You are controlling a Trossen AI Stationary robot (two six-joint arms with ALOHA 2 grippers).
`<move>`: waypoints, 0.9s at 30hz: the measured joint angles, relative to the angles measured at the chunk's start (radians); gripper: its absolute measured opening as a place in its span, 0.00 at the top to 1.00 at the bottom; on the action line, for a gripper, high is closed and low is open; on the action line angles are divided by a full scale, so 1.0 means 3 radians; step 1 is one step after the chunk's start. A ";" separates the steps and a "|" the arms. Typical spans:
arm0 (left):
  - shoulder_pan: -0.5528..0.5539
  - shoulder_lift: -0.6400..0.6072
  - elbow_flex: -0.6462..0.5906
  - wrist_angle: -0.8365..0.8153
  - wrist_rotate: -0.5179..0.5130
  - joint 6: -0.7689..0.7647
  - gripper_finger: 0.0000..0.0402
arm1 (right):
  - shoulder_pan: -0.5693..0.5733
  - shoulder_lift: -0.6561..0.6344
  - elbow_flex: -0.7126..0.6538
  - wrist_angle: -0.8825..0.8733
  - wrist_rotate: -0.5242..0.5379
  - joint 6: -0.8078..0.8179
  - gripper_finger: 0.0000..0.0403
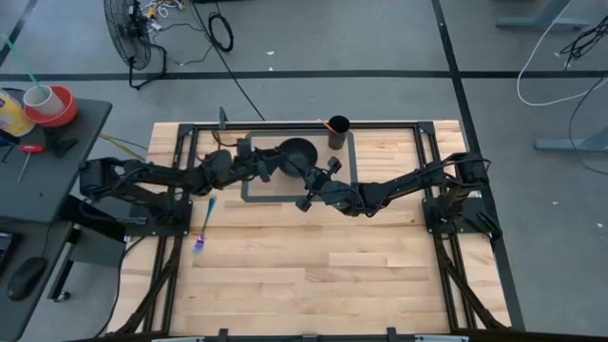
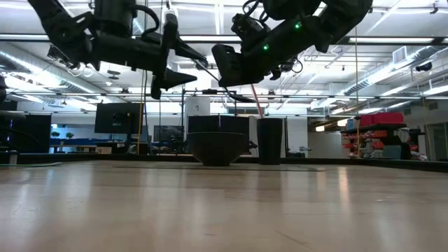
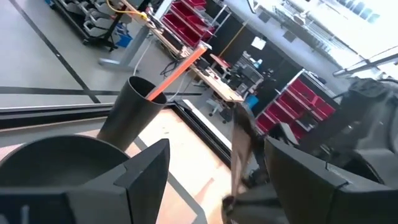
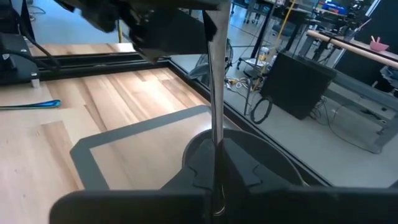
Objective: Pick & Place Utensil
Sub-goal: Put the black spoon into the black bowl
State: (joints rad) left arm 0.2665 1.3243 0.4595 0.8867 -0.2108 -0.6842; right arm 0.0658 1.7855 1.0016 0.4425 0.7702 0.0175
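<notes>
Standing as a thin dark rod between the right gripper's (image 4: 216, 199) fingers, the utensil (image 4: 213, 112) is held in the air above the table (image 1: 332, 275), over the near rim of the black bowl (image 1: 297, 152). The right gripper is closed on the utensil's lower end; the fingers meet around it with no visible gap. The utensil's far end reaches up to the left gripper (image 3: 214, 152), which faces the right gripper from the other side of the bowl. The left gripper's fingers are spread wide; the rod shows blurred between them, and whether either finger touches it cannot be determined. Both grippers hang clear of the table surface in the low view. The bowl sits inside a grey tape outline (image 4: 93, 146) at the far middle of the table. A black cup (image 1: 338, 129) stands upright just beside the bowl, at the far edge of the outline, with an orange stick (image 3: 177, 71) leaning out of it. A blue tool (image 1: 203, 231) lies flat on the bare wood, well apart from the bowl, near the left arm's base.
</notes>
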 joint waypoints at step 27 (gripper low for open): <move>-0.0005 0.0066 0.0088 0.0090 -0.0179 0.0237 0.97 | 0.0001 0.0000 0.0001 -0.0095 -0.0055 -0.0029 0.87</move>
State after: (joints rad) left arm 0.2651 1.3440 0.4859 0.9138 -0.2643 -0.6130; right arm 0.0661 1.7855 1.0019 0.4141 0.7539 0.0090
